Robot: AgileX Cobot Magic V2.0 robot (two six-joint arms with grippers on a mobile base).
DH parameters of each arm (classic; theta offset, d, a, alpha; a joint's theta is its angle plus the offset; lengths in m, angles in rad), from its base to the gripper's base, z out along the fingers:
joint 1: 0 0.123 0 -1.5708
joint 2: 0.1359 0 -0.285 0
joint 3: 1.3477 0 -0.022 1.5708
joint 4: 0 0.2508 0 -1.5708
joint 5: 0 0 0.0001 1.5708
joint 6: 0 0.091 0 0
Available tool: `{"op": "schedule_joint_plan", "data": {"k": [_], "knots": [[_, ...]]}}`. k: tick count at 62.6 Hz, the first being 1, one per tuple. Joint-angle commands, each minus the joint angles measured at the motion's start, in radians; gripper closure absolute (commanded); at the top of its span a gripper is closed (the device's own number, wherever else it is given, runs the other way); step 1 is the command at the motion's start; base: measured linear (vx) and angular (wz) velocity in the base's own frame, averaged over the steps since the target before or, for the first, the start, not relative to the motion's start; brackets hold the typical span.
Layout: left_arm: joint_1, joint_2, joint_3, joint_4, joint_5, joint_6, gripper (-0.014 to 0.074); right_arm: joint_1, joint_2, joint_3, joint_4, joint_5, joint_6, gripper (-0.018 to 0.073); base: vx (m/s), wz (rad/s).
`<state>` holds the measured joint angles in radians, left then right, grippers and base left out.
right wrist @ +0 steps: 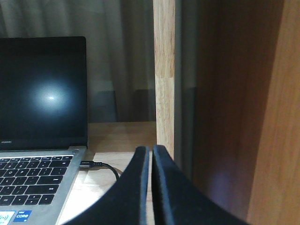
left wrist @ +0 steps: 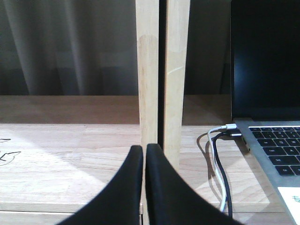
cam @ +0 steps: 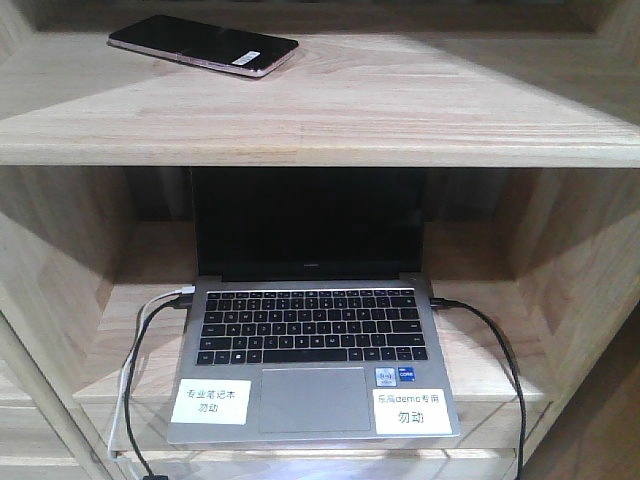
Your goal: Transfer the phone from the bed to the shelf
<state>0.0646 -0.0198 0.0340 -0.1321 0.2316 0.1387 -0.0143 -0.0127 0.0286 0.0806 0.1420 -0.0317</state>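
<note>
Both tools pressed together, empty | phone flat on shelf | laptop below

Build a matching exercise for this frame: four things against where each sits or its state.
Things:
1. phone
2. laptop
3. white cable
4. left tool

Places or states:
A. shut, holding nothing
B. open, on the lower board
C. plugged into the laptop's left side
D. flat on the upper shelf

Pairs: 1-D, 2-B, 3-C, 4-A
</note>
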Motion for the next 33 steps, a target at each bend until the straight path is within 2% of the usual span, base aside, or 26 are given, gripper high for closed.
{"op": "schedule_joint_plan", "data": {"k": [1,33], "knots": [[0.001,-0.007,0.002,-0.006,-0.073,-0.004,0.0596,0.001,-0.006,0.007,-0.015,-0.074,-0.009,0.0564,0.00,0.00],[0.001,-0.007,0.002,-0.006,-0.073,-0.004,0.0596,0.001,-0.006,0.007,-0.015,-0.074,-0.009,0.0564,0.00,0.00]]}}
